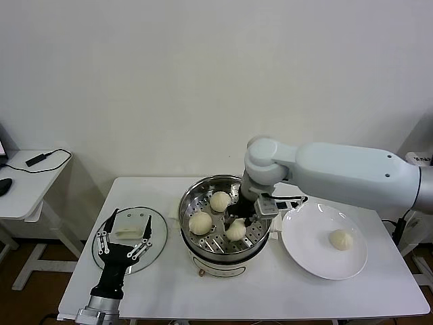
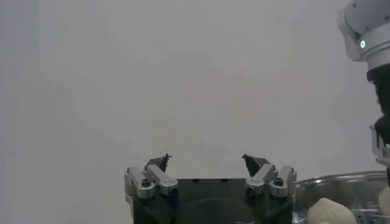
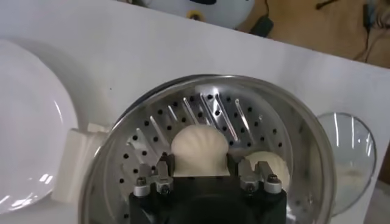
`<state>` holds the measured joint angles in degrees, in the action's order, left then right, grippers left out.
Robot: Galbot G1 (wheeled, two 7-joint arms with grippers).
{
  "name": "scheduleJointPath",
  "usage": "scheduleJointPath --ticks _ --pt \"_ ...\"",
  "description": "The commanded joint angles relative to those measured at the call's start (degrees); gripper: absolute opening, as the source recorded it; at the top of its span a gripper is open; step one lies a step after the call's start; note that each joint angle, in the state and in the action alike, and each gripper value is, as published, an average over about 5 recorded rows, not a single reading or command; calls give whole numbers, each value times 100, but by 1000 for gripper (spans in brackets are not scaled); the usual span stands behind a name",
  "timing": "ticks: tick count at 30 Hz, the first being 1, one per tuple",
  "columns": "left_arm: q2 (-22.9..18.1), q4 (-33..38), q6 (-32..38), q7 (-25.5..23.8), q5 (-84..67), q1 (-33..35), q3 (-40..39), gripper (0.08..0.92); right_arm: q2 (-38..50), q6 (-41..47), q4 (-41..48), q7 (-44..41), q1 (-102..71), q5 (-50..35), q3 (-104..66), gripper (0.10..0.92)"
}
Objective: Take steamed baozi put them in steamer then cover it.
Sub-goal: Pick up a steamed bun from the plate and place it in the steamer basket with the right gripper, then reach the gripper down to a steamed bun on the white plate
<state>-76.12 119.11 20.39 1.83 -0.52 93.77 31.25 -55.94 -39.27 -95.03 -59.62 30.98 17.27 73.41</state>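
Glass shows nearest in the head view: the lid [image 1: 130, 239] lies flat on the table [image 1: 169, 291] by the left gripper [image 1: 124, 240], which hovers over it with fingers spread wide and nothing between them. Parked there, it is well placed to lift the lid once the pot is loaded, which looks to be why it waits on that side.

Beside it, mid-table, stands the steamer [image 1: 221, 220] with its perforated tray bare enough for more buns. Three baozi [image 1: 200, 223] are inside. The right gripper [image 3: 206, 173] reaches down into the pot and is closed on one of them, the bun pinched between its fingers just above or on the tray; I judge this the placing step, with release not yet made. Holding it low keeps the soft dough from dropping or rolling against its neighbours.

Farther right, the plate [image 1: 304, 254] carries the last bun, well apart from the pot. That one remains to be moved, then the lid goes on.
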Motion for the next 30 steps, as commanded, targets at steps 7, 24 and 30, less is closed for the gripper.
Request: scheduleJointPath --ticks 7,24,30 --pt "-4 -32 13 -1 -14 -5 -3 823 -107 -242 -12 -105 -239 128 -19 617" --pt "-8 -141 50 -4 -22 -43 -9 823 -51 -128 78 -153 -277 139 -348 821" --pt "1 -157 58 -9 -21 -38 -18 823 641 201 342 -522 75 -779 -1131 823"
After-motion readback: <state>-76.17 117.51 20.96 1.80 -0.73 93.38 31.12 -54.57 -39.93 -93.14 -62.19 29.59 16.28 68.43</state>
